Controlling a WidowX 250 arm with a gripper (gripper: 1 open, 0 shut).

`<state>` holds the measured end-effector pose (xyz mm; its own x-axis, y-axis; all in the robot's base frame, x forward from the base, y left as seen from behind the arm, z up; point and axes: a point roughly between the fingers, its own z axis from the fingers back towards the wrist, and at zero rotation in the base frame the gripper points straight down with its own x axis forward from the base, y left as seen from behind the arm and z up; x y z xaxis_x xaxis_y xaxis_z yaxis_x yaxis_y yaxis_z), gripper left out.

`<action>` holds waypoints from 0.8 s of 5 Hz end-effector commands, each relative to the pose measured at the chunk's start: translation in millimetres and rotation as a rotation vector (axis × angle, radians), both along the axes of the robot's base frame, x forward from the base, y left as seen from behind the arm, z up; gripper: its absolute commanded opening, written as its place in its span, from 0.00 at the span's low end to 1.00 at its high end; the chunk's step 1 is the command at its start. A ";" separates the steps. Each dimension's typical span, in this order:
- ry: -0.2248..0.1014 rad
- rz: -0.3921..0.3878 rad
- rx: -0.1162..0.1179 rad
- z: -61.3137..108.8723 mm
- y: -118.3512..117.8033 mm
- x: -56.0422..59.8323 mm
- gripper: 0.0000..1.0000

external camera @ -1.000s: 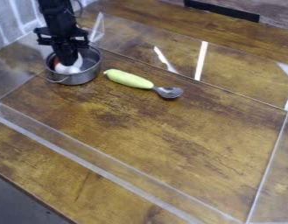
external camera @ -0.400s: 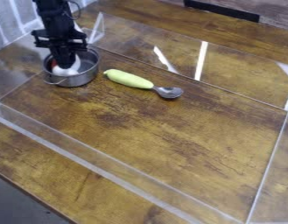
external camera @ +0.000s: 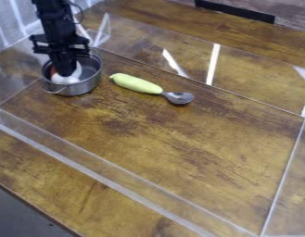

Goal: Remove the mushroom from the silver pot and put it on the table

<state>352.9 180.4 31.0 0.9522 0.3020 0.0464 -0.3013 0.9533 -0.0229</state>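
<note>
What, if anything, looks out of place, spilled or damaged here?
Nothing stands out. The silver pot sits upright at the upper left with the gripper down inside it. The yellow-green-handled spoon lies flat beside the pot on the table. No spill or damage shows.

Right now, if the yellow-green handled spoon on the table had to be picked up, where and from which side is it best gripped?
Probably at the yellow-green handle, from straight above, closing across its narrow width. The spoon lies flat on the table, the handle is its thickest part, and the small grey bowl looks too low to pinch.
</note>
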 end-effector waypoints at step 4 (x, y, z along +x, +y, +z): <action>0.124 -0.016 -0.052 -9.4 -29.4 -18.6 0.00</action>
